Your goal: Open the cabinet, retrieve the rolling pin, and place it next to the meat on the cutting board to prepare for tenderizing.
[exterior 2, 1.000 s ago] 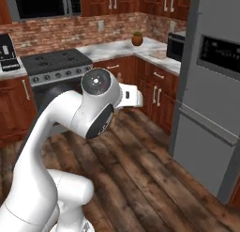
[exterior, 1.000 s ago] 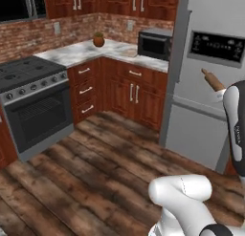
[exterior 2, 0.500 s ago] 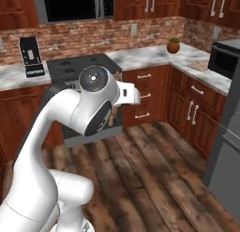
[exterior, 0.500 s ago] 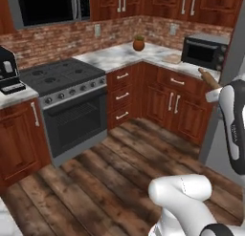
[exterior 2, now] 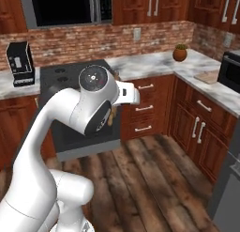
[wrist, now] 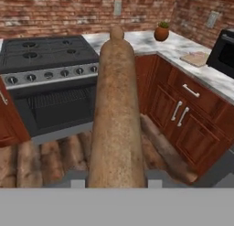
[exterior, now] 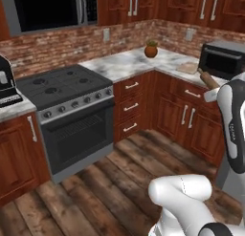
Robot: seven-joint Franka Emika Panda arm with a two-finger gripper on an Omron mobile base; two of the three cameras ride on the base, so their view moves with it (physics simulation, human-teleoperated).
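The rolling pin (wrist: 116,115), a light-brown wooden cylinder with a knob at its far end, runs up the middle of the hand view. My gripper (wrist: 116,184) is shut on its near part, one fingertip on each side. In the left base view one end of the rolling pin (exterior: 208,79) sticks out beside my raised arm at the right. The cutting board (wrist: 195,58), thin and tan, lies on the marble counter to the right, in front of the microwave; the same cutting board (exterior: 188,68) shows in the left base view. I cannot make out the meat on it. Wooden cabinets are in view.
A black stove with oven (exterior: 64,89) stands ahead. A coffee machine (exterior 2: 19,63) sits to its left, a small potted plant (exterior: 151,50) in the counter corner, and a black microwave (exterior: 224,59) at the right. Lower doors and drawers (exterior: 131,106) line the corner. Wooden floor lies between.
The whole picture has swung: the base has turned, the grey fridge has moved to the right edge of the views and the stove has come to the middle. The rolling pin stays in my shut gripper.
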